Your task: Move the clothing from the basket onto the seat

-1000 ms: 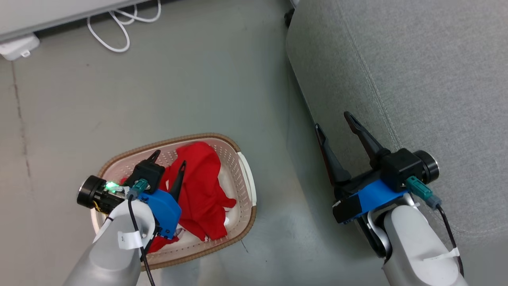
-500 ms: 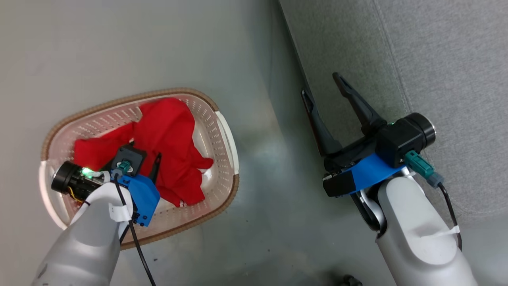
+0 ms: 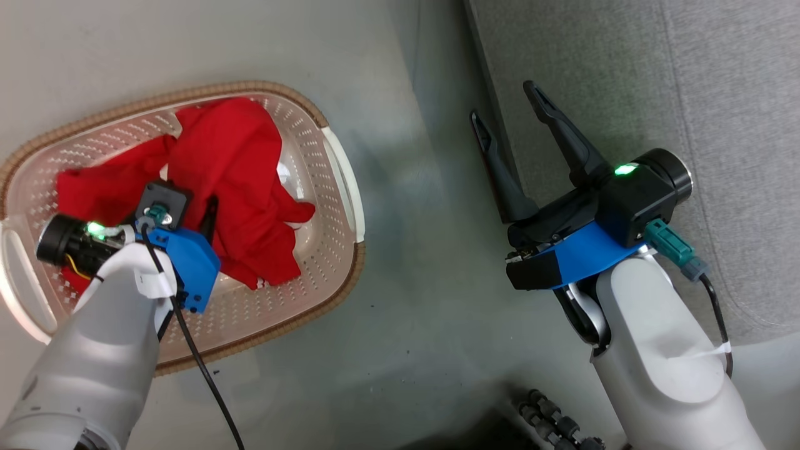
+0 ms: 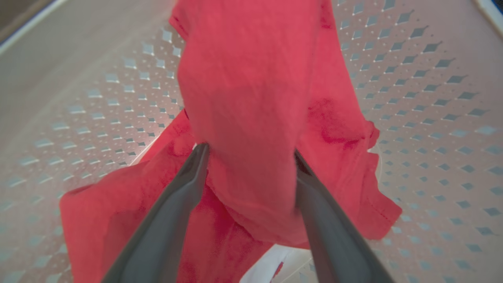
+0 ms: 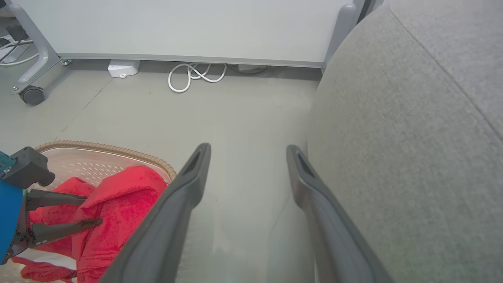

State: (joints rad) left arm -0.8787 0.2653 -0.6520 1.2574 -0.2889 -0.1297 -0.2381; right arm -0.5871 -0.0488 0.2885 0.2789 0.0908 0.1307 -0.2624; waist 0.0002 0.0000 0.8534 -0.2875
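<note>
Both grippers stand open; the left gripper (image 4: 249,151) straddles a fold of the clothing (image 3: 231,162) inside the basket (image 3: 312,181). The right gripper (image 3: 502,100) hangs empty above the floor (image 3: 387,337), beside the seat (image 3: 719,81)'s edge.

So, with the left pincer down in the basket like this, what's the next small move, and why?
Probably close the left pincer. Its open fingers straddle a raised fold of the red clothing inside the basket, so fabric sits between them, not yet gripped. The right pincer hangs open at the edge of the seat, holding nothing.
</note>
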